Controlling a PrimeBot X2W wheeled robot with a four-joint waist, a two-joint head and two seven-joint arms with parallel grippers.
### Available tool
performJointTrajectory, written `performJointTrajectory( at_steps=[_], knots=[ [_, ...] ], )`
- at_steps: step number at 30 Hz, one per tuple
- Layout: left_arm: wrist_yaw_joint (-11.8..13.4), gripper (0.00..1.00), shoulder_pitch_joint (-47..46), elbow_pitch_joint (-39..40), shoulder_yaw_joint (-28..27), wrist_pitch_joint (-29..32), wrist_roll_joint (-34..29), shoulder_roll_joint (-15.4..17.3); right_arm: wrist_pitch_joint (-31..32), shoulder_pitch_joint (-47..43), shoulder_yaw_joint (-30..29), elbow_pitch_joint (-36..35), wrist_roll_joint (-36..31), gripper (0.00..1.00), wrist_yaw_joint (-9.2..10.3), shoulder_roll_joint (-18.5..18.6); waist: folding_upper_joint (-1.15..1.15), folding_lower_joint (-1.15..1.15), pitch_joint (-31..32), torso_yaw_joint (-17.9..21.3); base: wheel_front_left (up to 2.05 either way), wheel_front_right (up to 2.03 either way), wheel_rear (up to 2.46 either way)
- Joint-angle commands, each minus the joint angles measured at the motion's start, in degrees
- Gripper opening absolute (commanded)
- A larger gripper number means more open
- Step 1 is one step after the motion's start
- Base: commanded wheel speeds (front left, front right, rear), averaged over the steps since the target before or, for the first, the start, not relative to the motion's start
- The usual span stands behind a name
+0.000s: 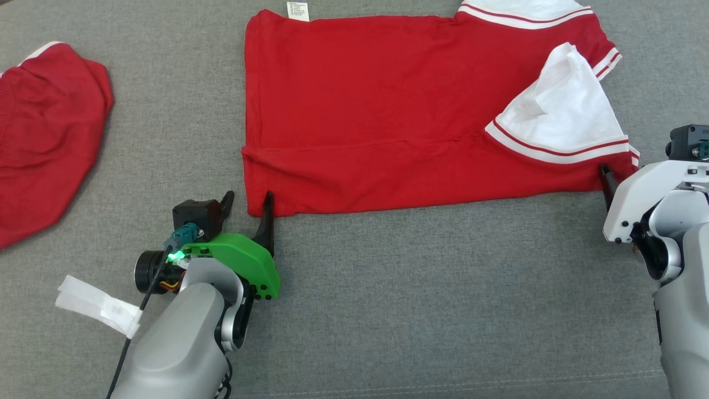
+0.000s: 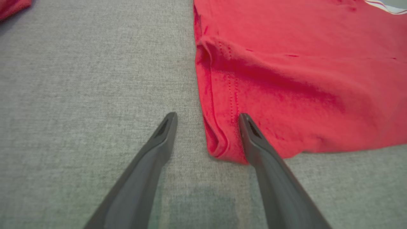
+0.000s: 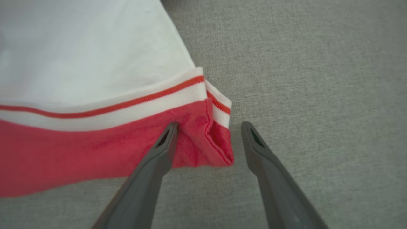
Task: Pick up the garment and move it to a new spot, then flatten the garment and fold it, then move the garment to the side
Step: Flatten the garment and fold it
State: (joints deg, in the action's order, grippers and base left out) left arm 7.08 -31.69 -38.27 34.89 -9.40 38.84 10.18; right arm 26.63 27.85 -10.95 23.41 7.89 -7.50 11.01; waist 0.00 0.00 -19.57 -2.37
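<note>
The red garment (image 1: 376, 111) lies spread flat on the grey worktop (image 1: 421, 310). The left tool (image 1: 248, 197) and right tool (image 3: 210, 125) both stand apart, each straddling 1 near corner. Each should probably pinch every layer at its corner, then both lift evenly.

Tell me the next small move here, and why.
Probably close both end effectors. The left end effector and right end effector stand open, each straddling a near corner of the red garment, so pinching those corners would allow lifting the near edge for a fold.
</note>
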Motion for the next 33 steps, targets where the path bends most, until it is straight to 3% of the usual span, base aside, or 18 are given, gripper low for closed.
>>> performJointTrajectory(
  at_steps=[1,2,3,4,5,9,15,21,28,33],
  knots=[
    [0.2,1.00,-0.2,-0.9,0.1,0.5,0.1,-0.1,-0.2,0.9,0.4,1.1,0.3,1.00,0.01,-0.2,0.00,0.00,-0.5,0.1,0.00,0.00,0.00],
    [-0.3,1.00,-0.2,-1.2,0.3,1.0,0.4,-0.4,-0.4,1.2,0.6,2.0,0.6,1.00,0.01,-0.1,0.00,0.00,-0.6,0.1,0.00,0.00,0.00],
    [-0.5,0.37,-0.3,-1.5,0.5,1.1,0.4,-0.5,-0.4,1.4,0.7,2.7,0.9,0.90,0.01,-0.1,0.00,0.00,-0.7,0.1,0.00,0.00,0.00],
    [-0.9,0.00,-0.4,-1.8,0.7,1.2,0.5,-0.6,-0.9,1.6,0.9,3.3,1.1,0.22,0.01,-0.2,0.00,0.00,-0.7,0.1,0.00,0.00,0.00],
    [-1.3,0.00,-0.2,-2.1,0.8,1.4,0.8,-0.7,-1.1,1.7,0.9,3.8,1.5,0.00,0.01,-0.4,0.00,0.00,-0.6,0.2,0.00,0.00,0.00],
    [-2.1,0.00,1.1,-2.9,1.1,1.5,1.6,-1.1,-3.1,0.5,-0.2,4.3,2.6,0.00,0.01,-0.5,0.00,0.00,0.7,0.0,0.00,0.00,0.00],
    [-2.4,0.00,4.9,-1.4,-0.1,-0.4,2.9,0.5,-5.2,-4.2,-1.6,-0.8,4.8,0.00,0.01,-1.8,0.00,0.00,4.1,0.2,0.00,0.00,0.00],
    [-1.2,0.00,9.6,3.4,-0.2,-0.6,3.4,2.5,-2.9,-11.8,-3.3,-9.3,6.0,0.00,0.07,-2.0,0.00,0.00,6.4,0.0,0.00,0.00,0.00],
    [1.0,0.00,15.5,9.3,0.5,1.5,3.9,5.1,0.9,-22.8,-8.3,-18.3,7.0,0.00,0.07,-6.7,0.00,0.00,8.4,-0.4,0.00,0.00,0.00],
    [3.1,0.00,19.0,12.4,0.0,2.9,4.9,6.7,0.4,-25.7,-9.6,-18.0,8.0,0.00,0.07,-7.8,0.00,0.00,8.8,0.0,0.00,0.00,0.00]
  ],
)
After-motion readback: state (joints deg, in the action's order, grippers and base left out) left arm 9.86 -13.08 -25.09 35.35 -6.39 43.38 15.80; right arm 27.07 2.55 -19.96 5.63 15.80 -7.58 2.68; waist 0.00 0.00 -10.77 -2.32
